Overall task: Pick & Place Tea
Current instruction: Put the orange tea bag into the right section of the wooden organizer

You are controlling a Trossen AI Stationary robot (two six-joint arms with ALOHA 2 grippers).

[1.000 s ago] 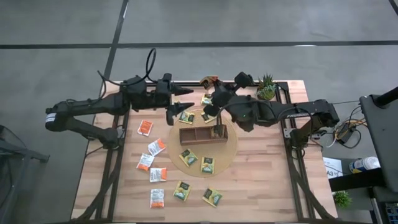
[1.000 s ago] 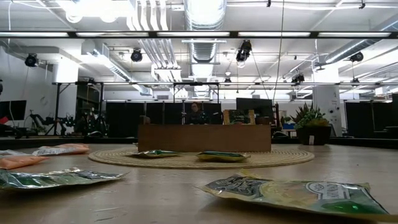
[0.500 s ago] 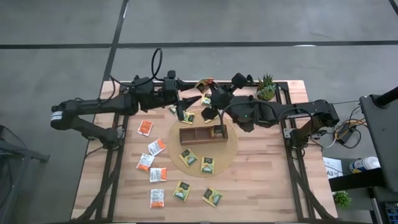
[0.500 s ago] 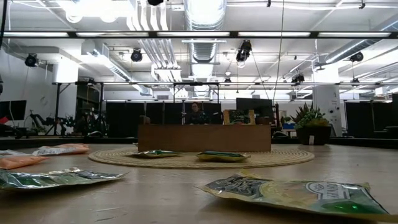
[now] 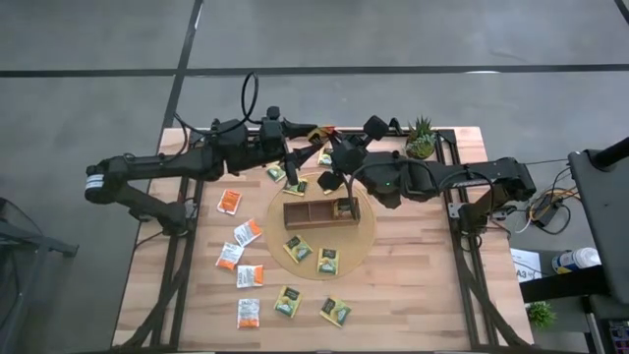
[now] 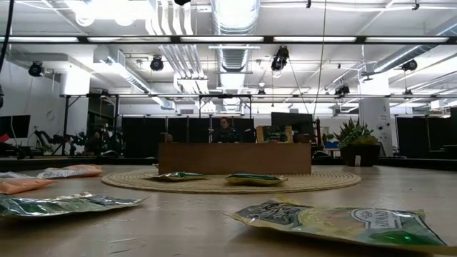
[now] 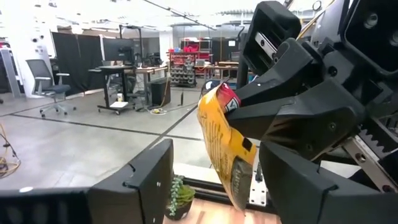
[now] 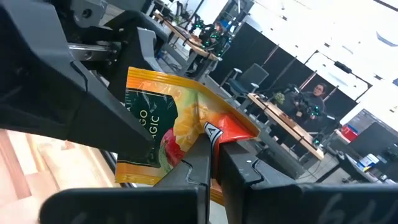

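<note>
My right gripper (image 5: 329, 143) is high over the table's far middle, shut on one yellow-orange tea sachet (image 8: 165, 121). My left gripper (image 5: 307, 152) is open and level. It faces the right gripper, with one finger (image 7: 146, 180) on each side of that sachet (image 7: 227, 152); I see no touch. Several more tea sachets lie flat on the table, orange ones (image 5: 229, 202) at the left and green ones (image 5: 327, 261) near the front. The wooden tray (image 5: 295, 205) rests on a round woven mat (image 5: 366, 241). One sachet (image 6: 275, 133) stands upright in its right compartment. My right gripper pinches the sachet's red end (image 8: 224, 127) between its two shut fingers. The fingers lie about level and come from the table's right side. The sachet is lifted clear, high above the table, and bows out and downward from the fingers (image 7: 286, 93) toward the left gripper.
A small potted plant (image 5: 421, 138) stands at the far right of the table. Green sachets (image 6: 335, 221) lie close to the near edge. Bare wood shows at the right of the mat (image 5: 413, 275).
My left gripper has moved toward the table's right edge, up to the sachet in the right gripper, so its open fingers now stand around it. The right gripper has kept its place and stayed shut on the sachet.
</note>
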